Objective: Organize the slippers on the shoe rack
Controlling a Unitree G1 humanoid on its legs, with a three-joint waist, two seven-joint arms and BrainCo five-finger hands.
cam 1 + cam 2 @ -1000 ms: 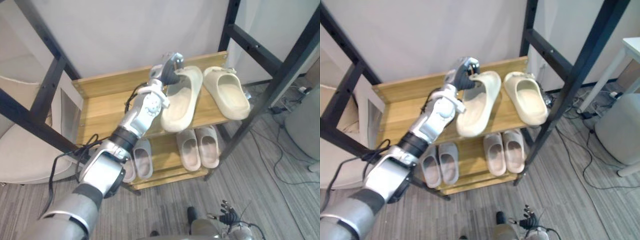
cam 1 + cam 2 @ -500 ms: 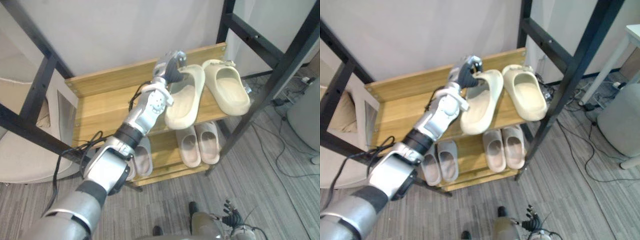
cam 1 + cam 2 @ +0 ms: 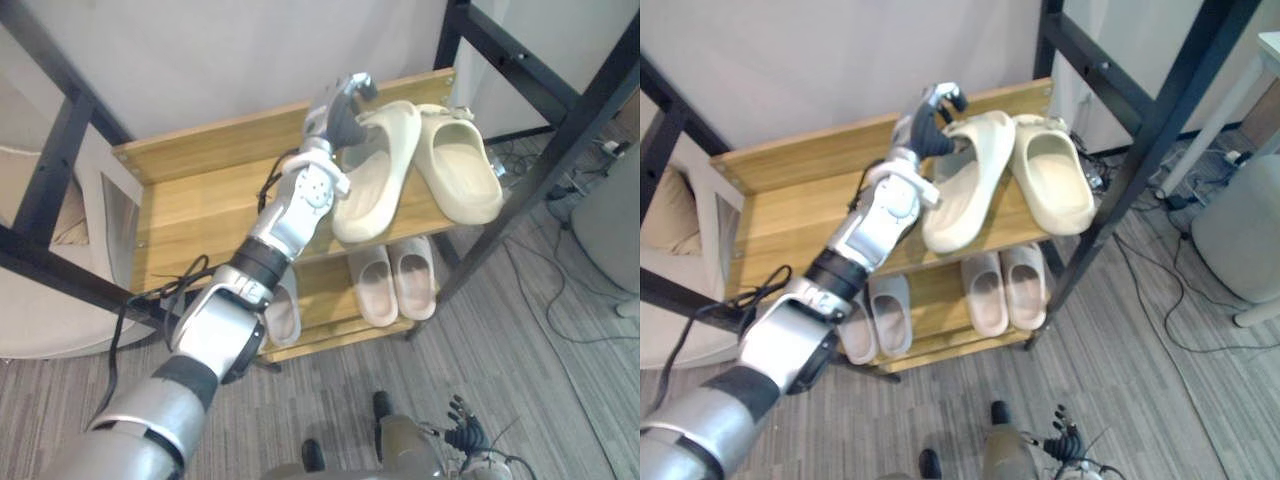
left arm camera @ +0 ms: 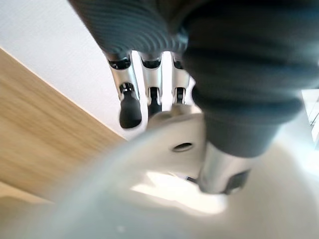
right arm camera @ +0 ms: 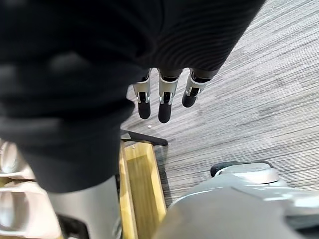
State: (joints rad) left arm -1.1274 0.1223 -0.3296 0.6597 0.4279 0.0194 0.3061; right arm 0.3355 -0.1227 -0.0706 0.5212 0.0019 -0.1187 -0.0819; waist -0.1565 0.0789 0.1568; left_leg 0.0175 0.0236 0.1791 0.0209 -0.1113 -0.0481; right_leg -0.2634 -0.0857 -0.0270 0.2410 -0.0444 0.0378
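Cream slipper [image 3: 372, 180] touches its mate [image 3: 462, 182] at the right edge of the shoe rack [image 3: 200, 200] top shelf. The left hand [image 3: 338, 108] is opening to let go of its rim. The right hand [image 3: 462, 438] hangs with fingers straight.

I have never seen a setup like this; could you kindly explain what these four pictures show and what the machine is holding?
This is a humanoid robot with two arms ending in mechanical hands. Two pictures come from cameras in its head, looking down; the other two from a camera on each wrist. Before it stands a wooden shoe rack. The left hand is opening to let go of a cream slipper on the upper shelf, beside the second cream slipper. On the lower shelf sit a beige pair and a grey pair. The right hand hangs low over the carpet, fingers straight, holding nothing.
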